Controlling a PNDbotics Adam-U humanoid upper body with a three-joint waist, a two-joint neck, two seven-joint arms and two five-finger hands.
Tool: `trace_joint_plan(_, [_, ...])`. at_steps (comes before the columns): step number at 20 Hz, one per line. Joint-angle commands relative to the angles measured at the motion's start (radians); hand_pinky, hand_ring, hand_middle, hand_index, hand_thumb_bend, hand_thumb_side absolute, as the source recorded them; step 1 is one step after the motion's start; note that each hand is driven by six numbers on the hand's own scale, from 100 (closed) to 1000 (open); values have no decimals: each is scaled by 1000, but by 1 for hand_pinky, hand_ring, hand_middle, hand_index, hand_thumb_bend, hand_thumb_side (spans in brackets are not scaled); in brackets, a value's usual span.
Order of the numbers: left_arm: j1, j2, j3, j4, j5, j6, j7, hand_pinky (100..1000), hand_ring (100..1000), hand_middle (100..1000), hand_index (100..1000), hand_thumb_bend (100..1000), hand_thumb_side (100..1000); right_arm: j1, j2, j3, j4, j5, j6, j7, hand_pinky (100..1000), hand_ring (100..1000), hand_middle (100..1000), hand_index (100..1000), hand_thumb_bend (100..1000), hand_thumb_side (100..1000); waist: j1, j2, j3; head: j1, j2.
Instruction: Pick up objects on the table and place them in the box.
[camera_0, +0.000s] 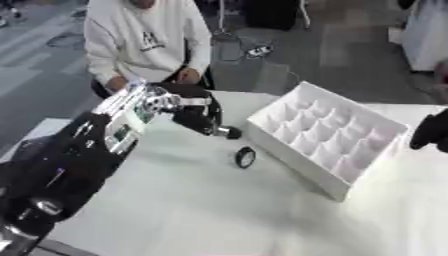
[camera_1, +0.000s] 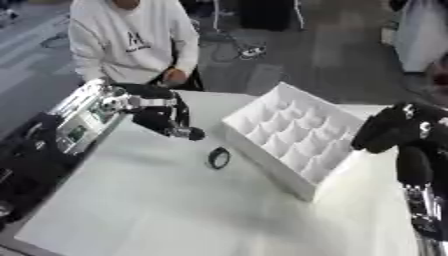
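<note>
surface: white table (camera_0: 192, 210) | on it: white compartmented box (camera_0: 325, 132), small black ring (camera_0: 245, 157)

Evenly lit from overhead, bright, diffuse. White tabletop (camera_0: 219, 210) slightly washed out, no hard glare. Soft, faint shadows beneath box (camera_0: 325, 134) along its 7 o'clock wall. Overall softness and blur throughout; dark arm at 9 o'clock lacking detail.

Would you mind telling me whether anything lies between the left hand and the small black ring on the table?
Nothing visible does: the left hand hangs just up-left of the black ring, with only bare table between them.
</note>
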Motion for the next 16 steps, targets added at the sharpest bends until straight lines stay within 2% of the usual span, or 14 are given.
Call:
trace_joint_plan(1, [-28, 10, 5, 17, -9, -1, -19, 195, 412, 555, 702, 667, 956, -14, 3, 4, -14, -6, -31, 33, 380, 468, 488, 564, 100, 626, 0, -26, -1, 17, -4])
trace_joint_plan(8, [-46, -7, -3, 78, -73, -13, -60, 192, 415, 549, 717, 747, 980, -13, 6, 6, -13, -6, -32, 38, 380, 468, 488, 565, 100, 630, 1, -27, -3, 23, -6])
trace_joint_plan(14, [-60, -23, -10, 129, -117, -41, -110, 227, 442, 577, 765, 900, 1000, -11, 8, 7, -15, -6, -28, 42, 379, 468, 489, 566, 100, 633, 2, -25, -5, 23, -12])
trace_joint_plan(16, [-64, -29, -12, 142, -134, -52, -128, 231, 445, 580, 765, 912, 1000, -10, 8, 7, -15, -6, -26, 44, 379, 468, 490, 566, 100, 634, 2, -23, -6, 22, -13])
